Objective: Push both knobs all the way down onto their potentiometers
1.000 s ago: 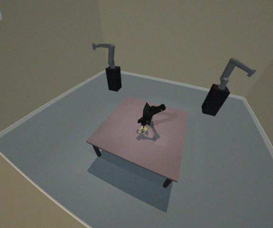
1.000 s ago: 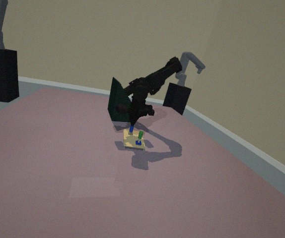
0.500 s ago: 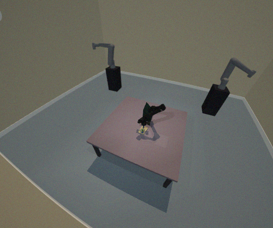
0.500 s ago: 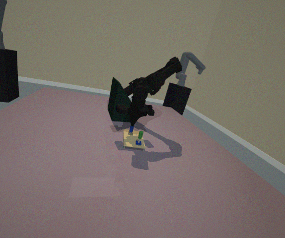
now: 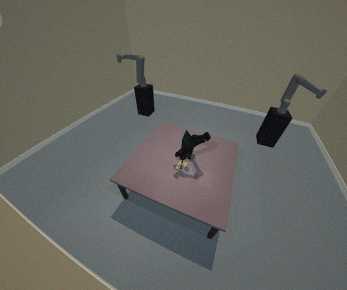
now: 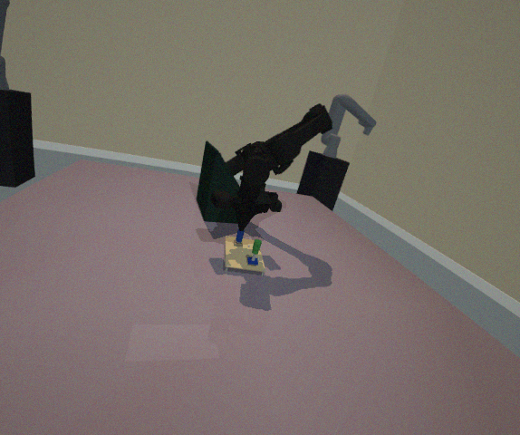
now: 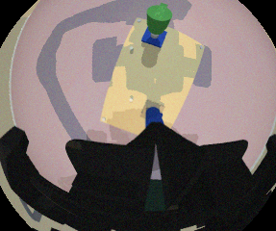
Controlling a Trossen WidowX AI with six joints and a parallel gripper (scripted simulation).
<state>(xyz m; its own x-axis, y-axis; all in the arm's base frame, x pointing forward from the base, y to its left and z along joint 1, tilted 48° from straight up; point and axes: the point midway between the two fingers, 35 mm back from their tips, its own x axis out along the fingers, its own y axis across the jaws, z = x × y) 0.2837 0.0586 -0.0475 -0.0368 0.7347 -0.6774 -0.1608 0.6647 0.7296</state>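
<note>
The yellow circuit board point(image 5: 185, 162) point(image 6: 232, 262) point(image 7: 120, 91) stands on short legs on the pink table. A green knob point(image 6: 256, 246) point(image 7: 159, 18) stands high on its shaft above a blue potentiometer point(image 6: 252, 261) point(image 7: 153, 38), with a gap of shaft showing. A blue knob point(image 6: 239, 236) point(image 7: 153, 116) stands upright near the opposite edge of the board; its potentiometer is mostly hidden in the wrist view. My gripper point(image 6: 241, 229) point(image 7: 156, 126) is shut with nothing between its fingers. Its tips are right at the top of the blue knob; whether they touch it I cannot tell.
A dark green upright panel point(image 6: 213, 197) point(image 5: 185, 139) stands on the table point(image 5: 155, 150) point(image 6: 87, 262) behind the board, beside my arm. Two grey arms on black pedestals point(image 5: 144, 99) point(image 5: 273, 126) stand on the floor beyond the table.
</note>
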